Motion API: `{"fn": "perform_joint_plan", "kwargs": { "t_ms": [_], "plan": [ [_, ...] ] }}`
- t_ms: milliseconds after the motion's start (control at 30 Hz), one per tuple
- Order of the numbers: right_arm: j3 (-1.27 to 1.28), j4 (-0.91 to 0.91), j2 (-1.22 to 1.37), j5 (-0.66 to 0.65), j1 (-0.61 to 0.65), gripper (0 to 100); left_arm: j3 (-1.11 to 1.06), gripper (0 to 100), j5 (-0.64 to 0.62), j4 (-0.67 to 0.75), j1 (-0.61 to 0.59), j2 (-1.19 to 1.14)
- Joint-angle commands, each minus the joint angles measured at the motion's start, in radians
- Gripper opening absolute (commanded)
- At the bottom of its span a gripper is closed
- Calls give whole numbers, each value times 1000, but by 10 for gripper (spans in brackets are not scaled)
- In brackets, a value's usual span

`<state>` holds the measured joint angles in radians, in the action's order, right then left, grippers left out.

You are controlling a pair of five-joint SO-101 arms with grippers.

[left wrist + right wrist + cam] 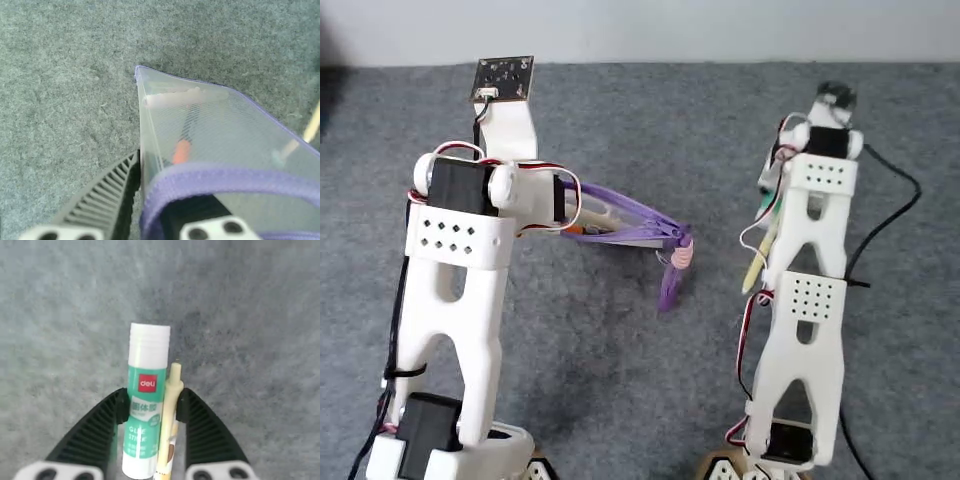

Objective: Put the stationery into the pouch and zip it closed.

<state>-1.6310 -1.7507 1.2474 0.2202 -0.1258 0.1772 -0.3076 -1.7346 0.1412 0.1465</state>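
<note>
**High view.** The left arm [455,260] stands over the grey carpeted surface [620,110]. It holds the transparent plastic pouch with purple trim [630,225] raised off the surface by one end. The far end of the pouch droops toward the right arm [810,290], and a purple strap [670,285] hangs from it. The right arm is well apart from the pouch. A green-labelled glue stick with a white cap [766,205] and a slim cream pen [757,262] show under its wrist.

**Left wrist view.** The left jaws are closed on the purple-edged rim of the pouch, one ribbed jaw outside the wall and the other at the trim. Two items already lie inside: an orange-and-dark pen [184,145] and a pale stick-shaped item [172,97]. Whether the mouth stands open wide enough cannot be told from here.

**Right wrist view.** The right jaws are partly closed on the glue stick and the cream pen together. The two sit side by side, upright between the jaws and clear of the surface.

**Risks.**
- Two round items share one grip, so the thinner pen is probably held less firmly. It could pivot or slip out during the move to the pouch.
- The pouch is held at one edge only. Its soft mouth may sag flat, so the items could catch on the rim and fall outside.
- Tilting the pouch further could let its contents slide out, since the zip is not yet drawn.
</note>
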Motion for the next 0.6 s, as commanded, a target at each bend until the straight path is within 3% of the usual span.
{"fn": "perform_joint_plan", "kwargs": {
  "t_ms": [0,433,567],
  "plan": [
    [-44,-45,-171,-37,-5,8,22,12,-9,-17,14,0],
    [-34,-48,-467,-94,25,8,25,12,-9,-17,14,0],
    [155,-47,-469,-115,10,9,27,12,-9,-17,14,0]
  ]
}}
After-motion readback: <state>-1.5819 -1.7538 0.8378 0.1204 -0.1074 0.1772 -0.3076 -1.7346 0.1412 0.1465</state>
